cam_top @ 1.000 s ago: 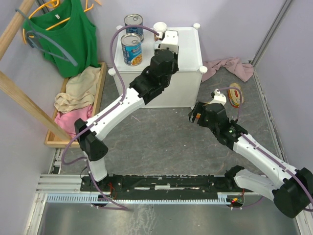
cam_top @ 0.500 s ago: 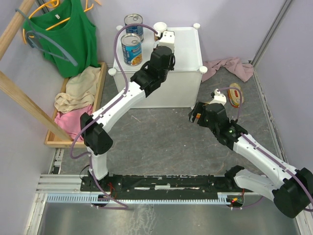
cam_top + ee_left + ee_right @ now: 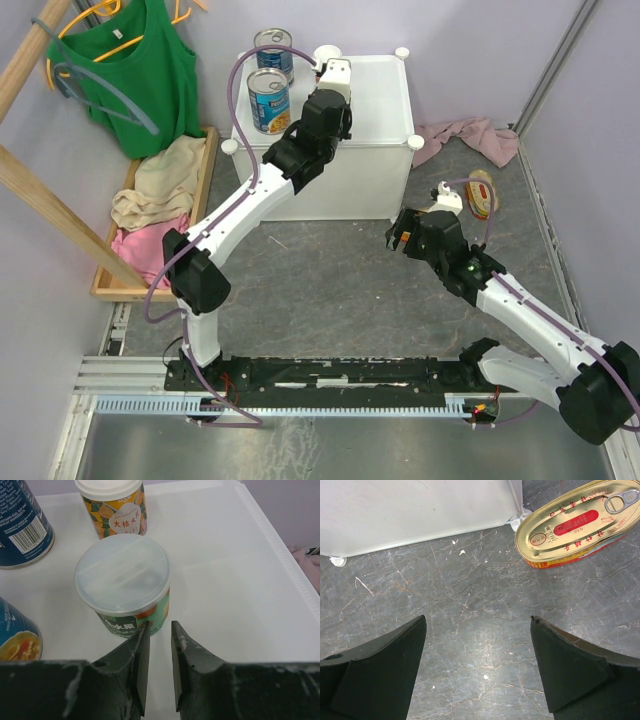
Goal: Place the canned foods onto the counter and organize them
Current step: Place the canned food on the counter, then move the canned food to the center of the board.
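On the white counter (image 3: 385, 100) stand two tall blue-labelled cans (image 3: 268, 100) (image 3: 273, 45) and a small white-topped can (image 3: 327, 55). In the left wrist view another small can with a clear lid (image 3: 122, 580) stands in front of that one (image 3: 112, 505), the blue cans (image 3: 22, 530) at the left. My left gripper (image 3: 160, 627) is partly closed on nothing, its left fingertip at this can's lower side. A gold oval tin (image 3: 575, 525) lies on the floor by the counter's corner. My right gripper (image 3: 477, 622) hangs open over bare floor, just short of the tin (image 3: 481, 193).
A wooden tray of clothes (image 3: 155, 200) sits left of the counter, below a green top on a hanger (image 3: 140, 70). A pink cloth (image 3: 470, 135) lies on the floor at the counter's right. A wooden rail (image 3: 50, 190) slants across the left side.
My left gripper has moved farther back over the counter and closed a tiny bit. The right arm has not moved.
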{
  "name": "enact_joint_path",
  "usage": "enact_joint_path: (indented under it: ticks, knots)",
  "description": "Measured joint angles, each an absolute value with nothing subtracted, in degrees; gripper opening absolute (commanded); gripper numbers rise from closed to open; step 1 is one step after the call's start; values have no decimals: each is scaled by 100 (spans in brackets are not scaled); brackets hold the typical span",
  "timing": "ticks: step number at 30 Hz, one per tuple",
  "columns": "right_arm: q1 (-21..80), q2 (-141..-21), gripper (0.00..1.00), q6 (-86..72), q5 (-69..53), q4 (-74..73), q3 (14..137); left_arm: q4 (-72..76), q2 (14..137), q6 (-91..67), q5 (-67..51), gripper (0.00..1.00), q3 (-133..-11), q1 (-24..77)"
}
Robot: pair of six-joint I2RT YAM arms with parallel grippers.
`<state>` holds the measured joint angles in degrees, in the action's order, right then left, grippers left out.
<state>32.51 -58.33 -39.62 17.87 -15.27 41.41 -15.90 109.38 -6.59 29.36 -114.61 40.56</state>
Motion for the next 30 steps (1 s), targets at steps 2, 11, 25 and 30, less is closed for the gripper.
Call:
enact_joint_path:
  ticks: [2,11,25,30]
  knots:
    - [3251,-5850,92,-3962,1785,-1527,4141,-1584,10960,-661,2934,30,-11472,4045]
    - [3251,-5887,92,-3962,1785,-1527,4141,-1590,11004,-725,2934,30,-11478,3970]
    - [3251,-5885,93,-3911,1949,-1710,4141,-1586,10864,-1011,2309,39,-11330,3999]
    - [3251,-5841,94,-3885,2126,-1896,4141,-1584,10464,-1037,2200,45,-10967,4261]
